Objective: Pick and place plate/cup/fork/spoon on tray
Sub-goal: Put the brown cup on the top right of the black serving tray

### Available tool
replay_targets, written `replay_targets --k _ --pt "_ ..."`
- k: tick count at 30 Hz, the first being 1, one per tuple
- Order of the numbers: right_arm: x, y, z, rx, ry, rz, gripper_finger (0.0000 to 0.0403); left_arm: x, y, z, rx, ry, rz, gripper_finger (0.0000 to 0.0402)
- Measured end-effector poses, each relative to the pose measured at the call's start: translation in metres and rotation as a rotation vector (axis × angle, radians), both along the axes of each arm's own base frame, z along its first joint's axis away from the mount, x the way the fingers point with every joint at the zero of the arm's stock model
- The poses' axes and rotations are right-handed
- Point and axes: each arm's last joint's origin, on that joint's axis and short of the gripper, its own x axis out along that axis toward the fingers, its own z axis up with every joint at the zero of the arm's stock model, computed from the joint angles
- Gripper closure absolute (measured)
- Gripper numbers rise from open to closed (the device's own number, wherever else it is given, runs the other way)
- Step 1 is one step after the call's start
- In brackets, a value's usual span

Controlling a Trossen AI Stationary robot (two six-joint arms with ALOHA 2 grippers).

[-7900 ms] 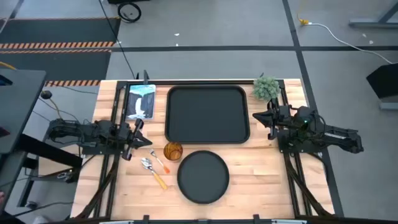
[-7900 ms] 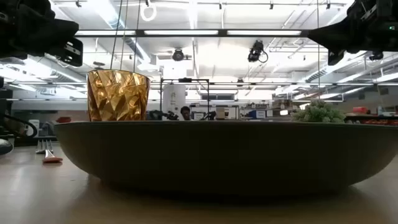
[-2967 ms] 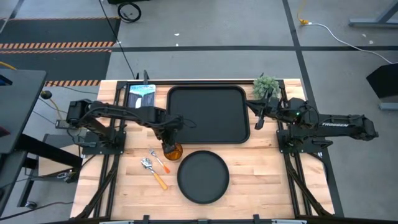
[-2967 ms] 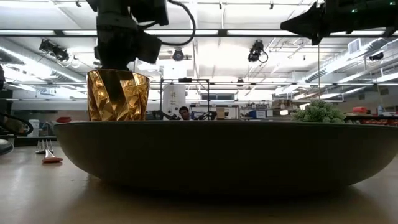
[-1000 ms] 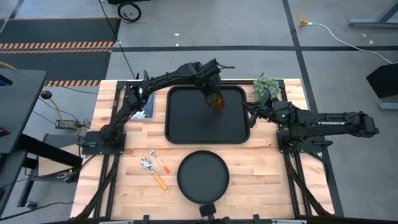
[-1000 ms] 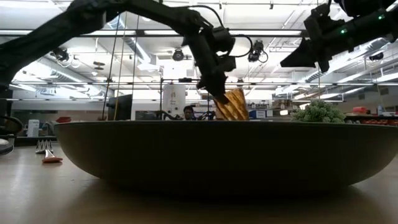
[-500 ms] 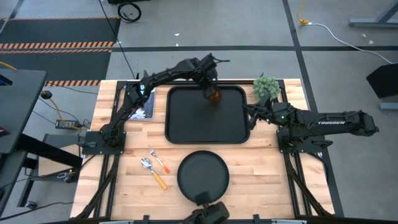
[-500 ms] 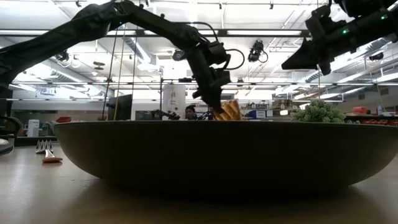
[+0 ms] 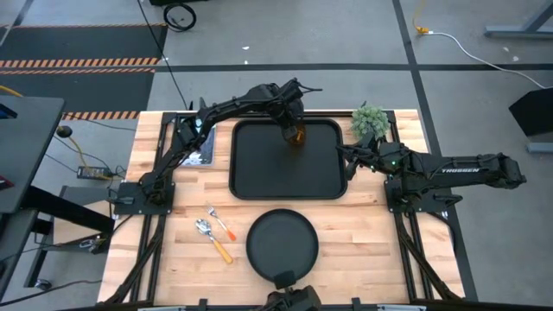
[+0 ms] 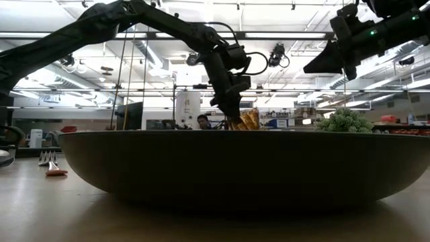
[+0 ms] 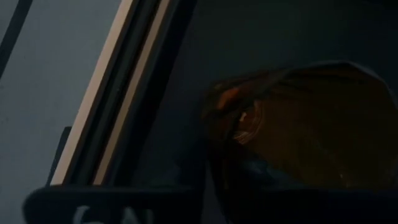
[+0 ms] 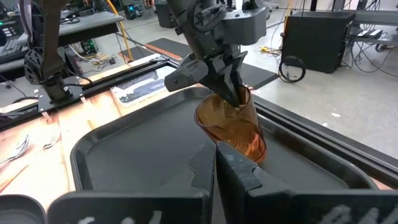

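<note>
My left gripper (image 9: 295, 121) is over the far part of the black tray (image 9: 259, 164), starting to open on the amber cup (image 9: 296, 136). The cup shows tilted in the right wrist view (image 12: 233, 127) and just above the plate's rim in the low view (image 10: 244, 120). The round black plate (image 9: 282, 244) rests flat on the table near the front edge. The fork (image 9: 222, 224) and the spoon (image 9: 214, 240) lie on the wood left of the plate. My right gripper (image 9: 344, 155) is shut and empty, above the tray's right rim. My left gripper holds the cup by its rim (image 12: 241, 99), the fingers (image 12: 230, 87) coming slanting down from above. One finger seems to be inside the cup and one outside. The cup hangs tilted below the fingers, base low over the tray floor; whether the base touches cannot be told.
A small green plant (image 9: 370, 121) stands at the tray's far right corner. A blue-and-white card (image 9: 195, 140) lies left of the tray. A dark thing (image 9: 289, 300) shows at the table's near edge, in front of the plate.
My left gripper has carried the cup from the wood toward the table's far edge and down toward the tray floor; the cup stays tilted in the hold. My right arm has moved a little in toward the tray and down.
</note>
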Motion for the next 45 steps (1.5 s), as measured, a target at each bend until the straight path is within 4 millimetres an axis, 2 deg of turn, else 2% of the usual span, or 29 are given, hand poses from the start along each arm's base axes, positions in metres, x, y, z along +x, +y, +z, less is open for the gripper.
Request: replay_targets --k 8,14,22,31,34,37,45 --pt "0.0 0.0 0.0 0.0 0.0 0.0 0.038 0.004 0.004 0.003 0.045 -0.054 -0.021 0.0265" --pt "0.0 0.0 0.0 0.0 0.001 0.0 0.038 0.003 0.007 0.004 0.078 -0.045 -0.069 0.0237" --pt "0.0 0.0 0.0 0.0 0.001 0.001 0.038 -0.009 0.008 0.034 0.034 -0.14 -0.166 0.0225" --pt "0.001 0.003 0.002 0.004 -0.021 0.023 0.038 -0.03 -0.005 0.036 -0.058 0.029 -0.265 0.0225" --pt "0.001 0.004 0.003 0.003 -0.032 0.028 0.038 -0.035 -0.007 0.032 -0.103 0.088 -0.263 0.0225" --pt "0.002 0.004 0.005 0.0 -0.055 0.028 0.038 -0.031 -0.009 0.025 -0.11 0.097 -0.26 0.0225" --pt "0.003 0.006 0.006 0.003 -0.066 0.045 0.038 -0.009 -0.015 -0.003 -0.025 0.141 -0.22 0.0225"
